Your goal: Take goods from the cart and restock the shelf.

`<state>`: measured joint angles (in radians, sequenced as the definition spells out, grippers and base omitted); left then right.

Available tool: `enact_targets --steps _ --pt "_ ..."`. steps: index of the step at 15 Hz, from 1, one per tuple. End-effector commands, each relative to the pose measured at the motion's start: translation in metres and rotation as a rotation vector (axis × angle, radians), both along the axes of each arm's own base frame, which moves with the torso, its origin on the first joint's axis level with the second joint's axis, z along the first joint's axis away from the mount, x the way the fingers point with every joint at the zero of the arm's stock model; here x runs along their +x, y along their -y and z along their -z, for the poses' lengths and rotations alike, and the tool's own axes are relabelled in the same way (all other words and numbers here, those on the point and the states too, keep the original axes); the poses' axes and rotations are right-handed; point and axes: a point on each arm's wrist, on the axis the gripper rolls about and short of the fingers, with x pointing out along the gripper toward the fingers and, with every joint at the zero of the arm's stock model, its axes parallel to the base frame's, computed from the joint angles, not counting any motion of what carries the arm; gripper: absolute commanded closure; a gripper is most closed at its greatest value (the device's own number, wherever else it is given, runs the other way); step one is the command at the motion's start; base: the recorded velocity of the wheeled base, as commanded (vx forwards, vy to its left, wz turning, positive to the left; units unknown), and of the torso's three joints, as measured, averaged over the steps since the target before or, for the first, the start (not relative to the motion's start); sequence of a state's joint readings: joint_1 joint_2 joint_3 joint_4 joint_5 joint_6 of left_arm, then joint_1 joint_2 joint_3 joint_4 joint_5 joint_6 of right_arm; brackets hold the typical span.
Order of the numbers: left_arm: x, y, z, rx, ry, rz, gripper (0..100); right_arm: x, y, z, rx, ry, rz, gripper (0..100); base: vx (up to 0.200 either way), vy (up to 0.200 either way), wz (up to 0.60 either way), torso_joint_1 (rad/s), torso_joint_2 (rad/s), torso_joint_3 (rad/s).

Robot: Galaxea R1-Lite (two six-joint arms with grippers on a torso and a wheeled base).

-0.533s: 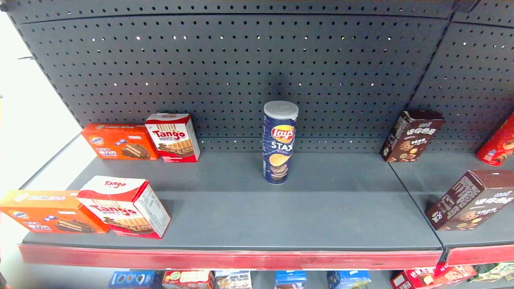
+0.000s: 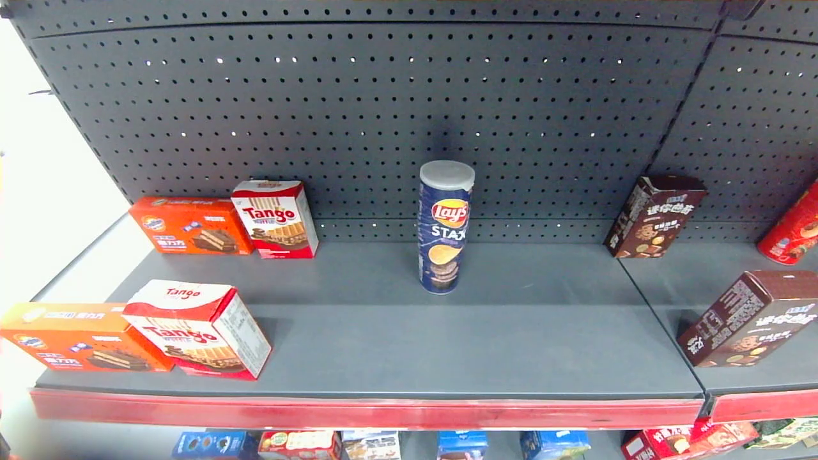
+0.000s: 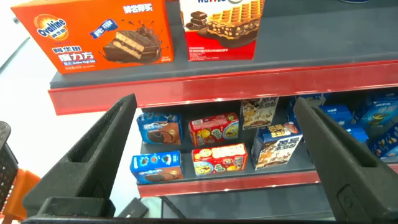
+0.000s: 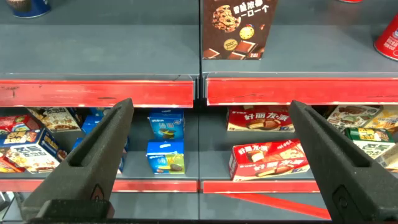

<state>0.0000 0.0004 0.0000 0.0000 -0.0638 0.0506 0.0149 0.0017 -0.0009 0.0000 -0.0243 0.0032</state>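
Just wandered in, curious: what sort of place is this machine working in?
Probably a shop aisle, or a mock-up of one: a dark grey metal shelf with a perforated back panel, a red strip along its front edge, and packaged snacks like the tall dark blue crisp tube.

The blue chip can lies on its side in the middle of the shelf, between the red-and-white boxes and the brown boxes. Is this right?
Not quite. The head view shows the blue chip can standing upright, not on its side. It is indeed in the middle of the shelf, between the red-and-white boxes and the brown boxes.
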Motion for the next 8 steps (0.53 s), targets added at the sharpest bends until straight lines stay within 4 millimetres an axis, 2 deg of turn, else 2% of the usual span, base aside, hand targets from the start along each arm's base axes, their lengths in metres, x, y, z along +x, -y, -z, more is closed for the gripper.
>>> enact_targets --steps 1,8 --pt "0.0 0.0 0.0 0.0 0.0 -0.002 0 0.0001 0.0 -0.0002 0.0 -0.001 0.0 0 0.0 0.0 0.6 0.002 0.01 0.002" --pt "0.0 0.0 0.0 0.0 0.0 0.001 0 0.0001 0.0001 -0.0002 0.001 -0.001 0.001 0 0.0 0.0 0.6 0.004 0.0 0.001"
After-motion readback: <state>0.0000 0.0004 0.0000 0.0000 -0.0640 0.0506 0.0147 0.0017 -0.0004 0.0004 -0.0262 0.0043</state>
